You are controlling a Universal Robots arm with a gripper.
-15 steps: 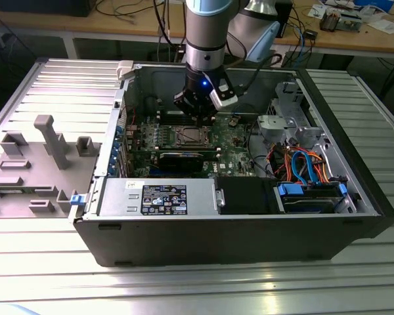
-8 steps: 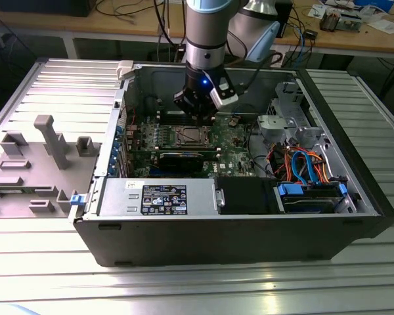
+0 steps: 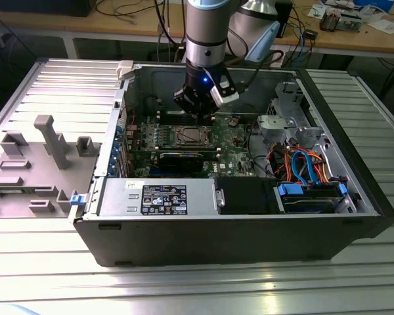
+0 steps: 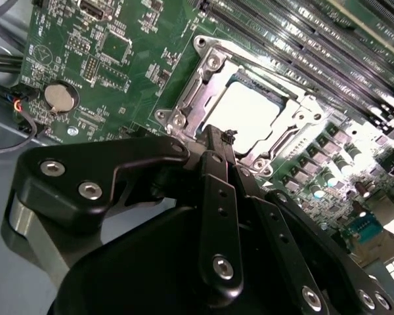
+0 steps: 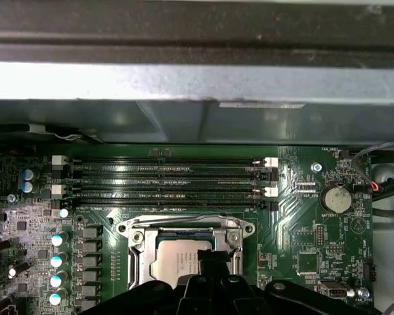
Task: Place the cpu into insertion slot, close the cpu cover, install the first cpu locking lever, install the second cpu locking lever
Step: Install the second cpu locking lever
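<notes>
The cpu [image 4: 253, 118] sits in the slot [image 5: 144, 252] with the cover [image 4: 190, 98] down over it. Our gripper [image 4: 217, 147] hangs just above, fingers pinched together and empty. We judge pressing off-centre could bend the pins beneath.

cpu [image 5: 177, 261] lower edge hidden behind gripper [image 5: 213, 257] at bottom centre of first wrist view; insertion slot [image 5: 139, 244] cut off by frame bottom there; second wrist view: cpu [image 4: 249, 118] top glared white, near corner blocked by gripper [image 4: 220, 139]; finger gap unreadable; exterior view: cpu cover [image 3: 190, 137] too small to resolve.
</notes>
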